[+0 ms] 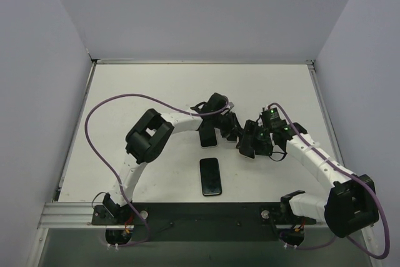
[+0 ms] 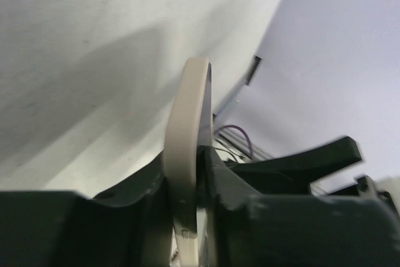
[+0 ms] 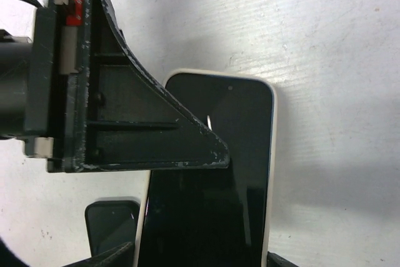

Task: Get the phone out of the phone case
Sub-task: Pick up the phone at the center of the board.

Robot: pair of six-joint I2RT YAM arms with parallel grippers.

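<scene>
A phone with a glossy black screen (image 3: 247, 148) sits in a cream case (image 3: 270, 154). The case is held off the table, edge-on in the left wrist view (image 2: 187, 104) and dark in the top view (image 1: 207, 134). My left gripper (image 2: 197, 161) is shut on the case's edge, one finger on each face; it is at mid-table in the top view (image 1: 214, 119). My right gripper (image 3: 187, 211) holds the case across its width, one finger on each long side. My left gripper's finger (image 3: 156, 123) overlaps the phone's upper left part. My right gripper sits just right of the case in the top view (image 1: 237, 134).
A second black phone-like slab (image 1: 210, 176) lies flat on the white table (image 1: 125, 92) in front of the grippers; its corner shows in the right wrist view (image 3: 109, 226). Grey walls enclose the table on three sides. A purple cable (image 1: 119, 101) loops over the left side.
</scene>
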